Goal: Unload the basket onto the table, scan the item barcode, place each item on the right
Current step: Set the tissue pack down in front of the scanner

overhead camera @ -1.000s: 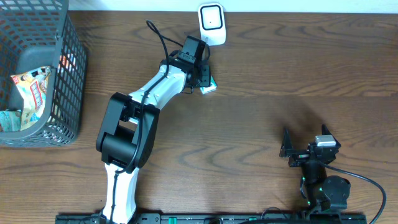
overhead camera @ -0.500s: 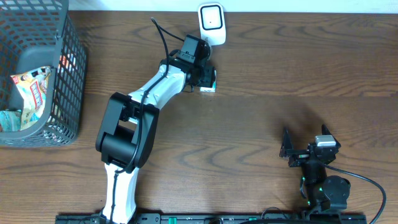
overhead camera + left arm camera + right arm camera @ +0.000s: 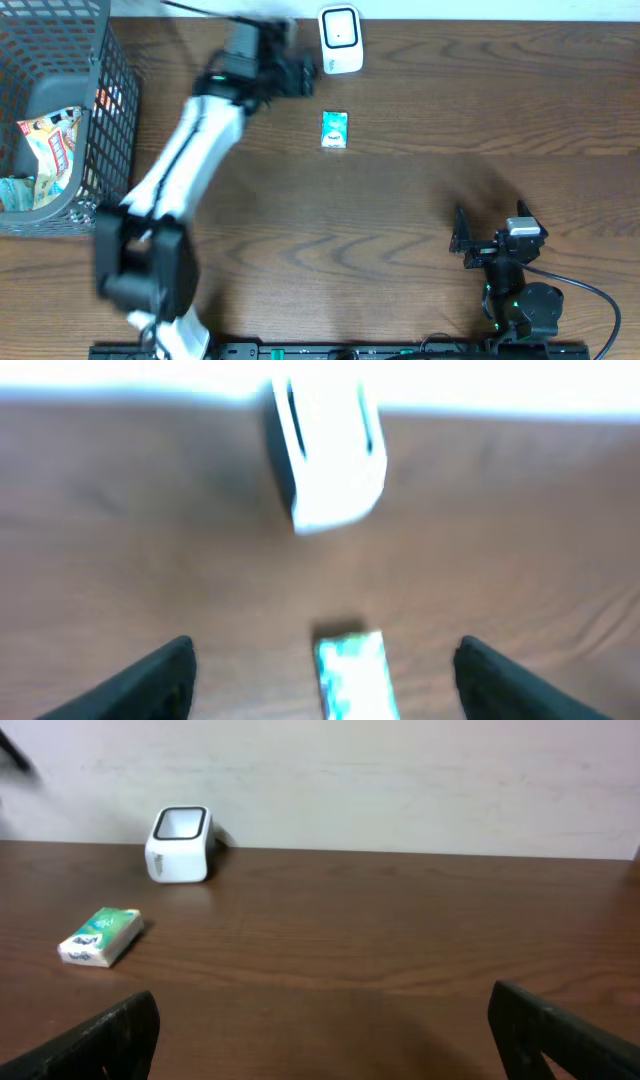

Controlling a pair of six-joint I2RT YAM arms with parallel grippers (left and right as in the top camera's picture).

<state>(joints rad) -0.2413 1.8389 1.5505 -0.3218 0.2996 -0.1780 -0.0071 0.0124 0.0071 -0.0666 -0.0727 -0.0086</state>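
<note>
The left arm (image 3: 180, 160) is being held stretched out from the near edge of the counter (image 3: 420, 190) toward the back, and it is blurred in the overhead view. The left pincer (image 3: 303, 76) is being kept open just left of the white scanner (image 3: 340, 38). Its fingers (image 3: 150, 680) are being spread wide with nothing gripped. The small green packet (image 3: 334, 129) is being left lying flat on the counter, just in front of the scanner and apart from both pincers. The right arm (image 3: 520, 300) is being held folded at the near right, the right pincer (image 3: 462, 240) open and empty.
</note>
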